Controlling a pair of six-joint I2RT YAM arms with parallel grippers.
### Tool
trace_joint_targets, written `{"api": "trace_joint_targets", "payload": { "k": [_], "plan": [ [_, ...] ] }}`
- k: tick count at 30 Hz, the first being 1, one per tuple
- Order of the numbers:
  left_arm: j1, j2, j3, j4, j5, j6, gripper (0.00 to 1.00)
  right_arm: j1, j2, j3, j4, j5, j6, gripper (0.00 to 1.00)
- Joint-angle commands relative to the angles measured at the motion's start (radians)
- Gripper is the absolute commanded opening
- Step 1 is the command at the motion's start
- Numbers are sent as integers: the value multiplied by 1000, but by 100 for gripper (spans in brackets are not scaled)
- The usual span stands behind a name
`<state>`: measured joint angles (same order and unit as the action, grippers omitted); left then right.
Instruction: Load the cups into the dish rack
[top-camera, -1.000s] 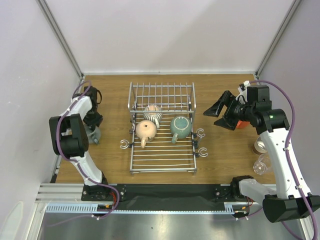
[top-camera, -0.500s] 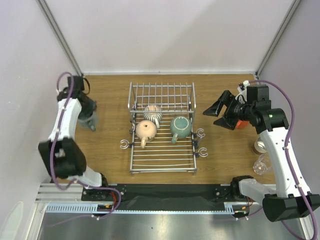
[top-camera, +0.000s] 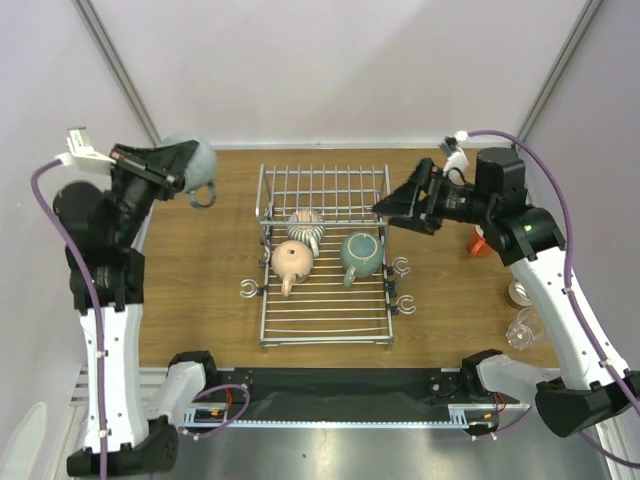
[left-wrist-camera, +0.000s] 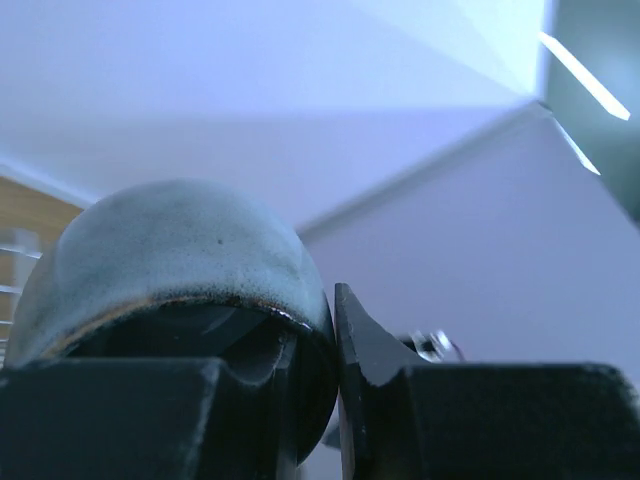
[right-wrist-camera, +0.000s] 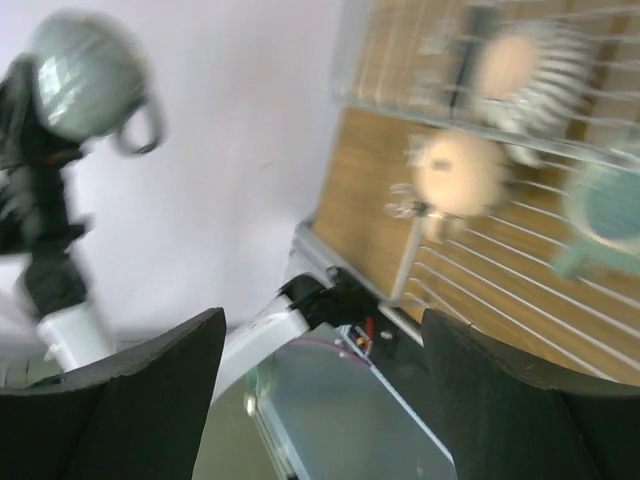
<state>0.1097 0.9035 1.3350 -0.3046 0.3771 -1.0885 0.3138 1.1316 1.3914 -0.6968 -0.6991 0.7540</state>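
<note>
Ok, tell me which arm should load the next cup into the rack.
Right. The left pincer is shut on a grey-green mug, in the air left of the rack. The right pincer is open and empty near the rack's right edge, so it can take the mug from the left one.

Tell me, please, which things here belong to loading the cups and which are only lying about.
Job: dish rack; in it ribbed silver cup, beige cup, teal cup; grey-green mug, held in left fingers; red-orange cup; metal cup; clear glass.
Not the job: wooden table; black base rail.
</note>
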Motion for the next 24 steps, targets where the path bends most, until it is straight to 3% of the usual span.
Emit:
{"api": "trace_joint_targets", "payload": {
  "k": [1,2,5,11,15,24],
  "plan": [
    [-48,-41,-135,519,249,-288,0,119,-7,46,323,-115,63,88],
    [-74,-46,-161,653,252,-335,0,148,-3,47,368,-128,80,89],
    [-209,-61,-218,816,215,-459,0,247,36,78,495,-145,71,91],
    [-439,-37,-264,1077,63,-542,0,378,132,149,597,-178,76,91],
    [-542,-28,-287,1137,-26,-568,0,410,149,172,606,-140,50,86],
    [-656,-14,-307,1141,-105,-547,0,498,171,175,743,-7,76,74]
  ]
}}
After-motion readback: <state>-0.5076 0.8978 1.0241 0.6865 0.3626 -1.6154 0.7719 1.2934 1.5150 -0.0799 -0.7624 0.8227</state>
